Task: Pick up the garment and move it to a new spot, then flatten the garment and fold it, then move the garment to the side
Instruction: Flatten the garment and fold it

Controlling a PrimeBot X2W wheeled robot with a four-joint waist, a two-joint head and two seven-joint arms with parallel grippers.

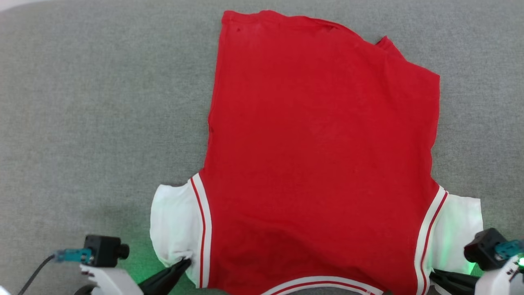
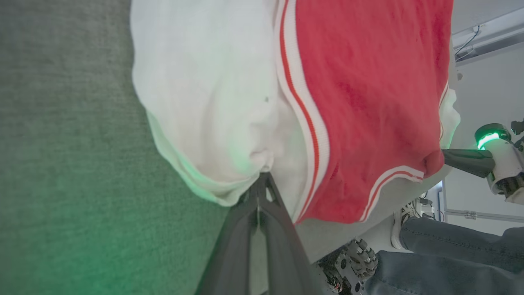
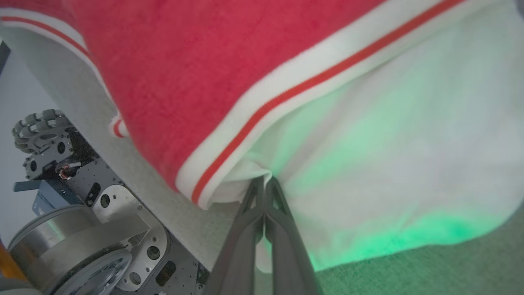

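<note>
Head view: your garment (image 1: 319,143) lies spread on the grey bench (image 1: 82,123), its long axis running straight away from you and its sleeves nearest.

Left wrist view: the left claw (image 2: 262,177) is pressed together on the white left sleeve (image 2: 204,102).

Right wrist view: the right claw (image 3: 266,179) pinches the white right sleeve (image 3: 409,143), so each arm holds its own near corner.

One red garment (image 1: 319,143), one left claw (image 1: 187,261), one right claw (image 3: 265,180), one grey surface (image 1: 82,102), one person in jeans (image 2: 450,254).
</note>
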